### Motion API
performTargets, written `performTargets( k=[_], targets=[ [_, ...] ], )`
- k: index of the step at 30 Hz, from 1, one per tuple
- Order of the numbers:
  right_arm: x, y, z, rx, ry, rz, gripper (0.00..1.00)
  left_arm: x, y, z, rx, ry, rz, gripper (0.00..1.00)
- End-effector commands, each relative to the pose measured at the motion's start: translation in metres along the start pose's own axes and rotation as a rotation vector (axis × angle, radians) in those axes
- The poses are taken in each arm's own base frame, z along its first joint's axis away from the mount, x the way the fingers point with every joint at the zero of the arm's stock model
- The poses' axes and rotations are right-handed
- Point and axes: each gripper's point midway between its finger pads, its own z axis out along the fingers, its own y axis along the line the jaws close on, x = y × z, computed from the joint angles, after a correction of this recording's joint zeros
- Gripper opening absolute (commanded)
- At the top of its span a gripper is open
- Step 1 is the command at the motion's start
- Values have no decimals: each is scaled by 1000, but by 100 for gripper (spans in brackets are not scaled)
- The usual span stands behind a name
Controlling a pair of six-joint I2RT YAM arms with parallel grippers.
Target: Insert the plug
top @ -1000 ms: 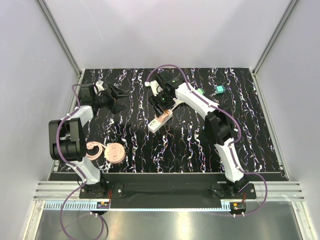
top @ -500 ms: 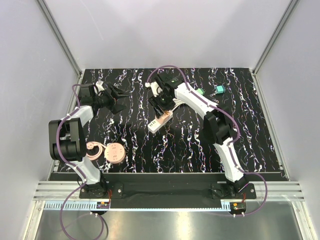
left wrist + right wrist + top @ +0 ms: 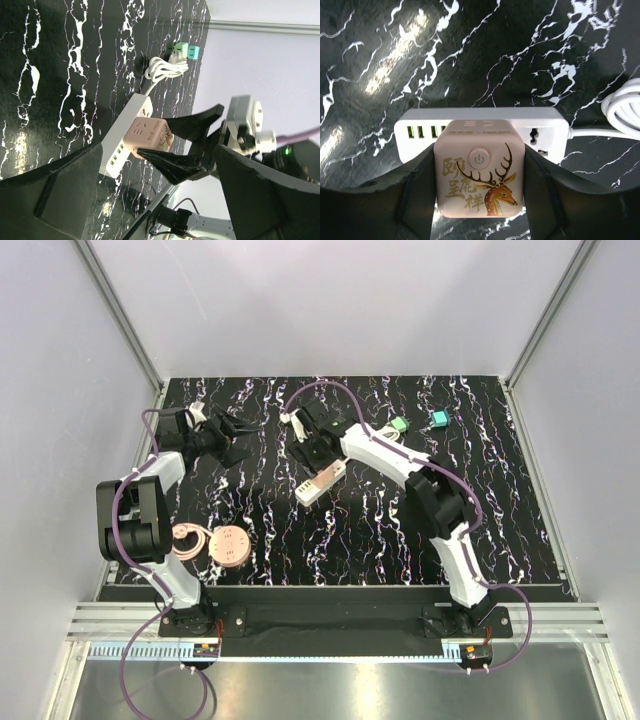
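The plug is a pink cube [image 3: 479, 180] with a gold deer print and a power button. My right gripper [image 3: 479, 186] is shut on it, one black finger on each side. The cube sits against the top face of the white power strip [image 3: 540, 125], between its green ports and an open socket; its prongs are hidden. From above, the strip [image 3: 308, 490] lies diagonally mid-table under my right gripper [image 3: 318, 452]. My left gripper [image 3: 232, 440] hangs open at the back left, well apart. The left wrist view shows the cube [image 3: 150, 136] between the right gripper's fingers [image 3: 175, 165].
The strip's white cable [image 3: 162, 70] lies coiled behind it. Two green adapters [image 3: 400, 424] [image 3: 437, 419] sit at the back right. Two pink round pieces [image 3: 232, 543] lie near the left arm's base. Grey walls close in the black marbled table [image 3: 400, 540].
The right arm's wrist has swung a little to the left while keeping its hold on the cube over the strip. The left arm has stayed still.
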Motion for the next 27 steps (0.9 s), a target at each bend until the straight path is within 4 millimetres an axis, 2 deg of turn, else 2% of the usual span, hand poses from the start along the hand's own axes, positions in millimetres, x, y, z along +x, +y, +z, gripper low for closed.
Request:
performTargets(
  k=[1,3,6,7,8,13,15,16,18,19,21,23,27],
  targets=[
    [20,5,15,56,-9,56,0,-1,-17,-10,51,-16,47,99],
    [35,-5,11,111,-12,87,0,-2,-17,-10,51,-17,50,99],
    [46,5,15,77,-17,132,0,-2,-16,-9,48,-17,44,99],
    [43,5,18,69,-41,143,0,-2,-16,-9,48,-17,42,99],
    [53,6,21,68,-28,153,0,-2,-16,-9,49,-16,44,99],
    [71,12,34,58,-34,224,0,-1,-16,-9,47,-15,46,99],
    [68,14,35,56,-73,284,0,-2,-16,-9,48,-18,47,99],
    [78,10,35,80,-70,303,0,-2,-17,-10,51,-17,51,99],
    [75,6,34,106,-115,352,0,-2,-17,-10,48,-23,52,99],
    [81,5,33,111,-115,363,0,-2,-17,-10,48,-21,51,99],
    [78,10,33,97,-140,391,0,-2,-17,-10,48,-19,47,99],
    [87,16,36,104,-131,396,0,-3,-16,-10,46,-22,47,99],
    [101,17,40,159,-118,418,0,-2,-16,-10,47,-22,52,99]
  ],
)
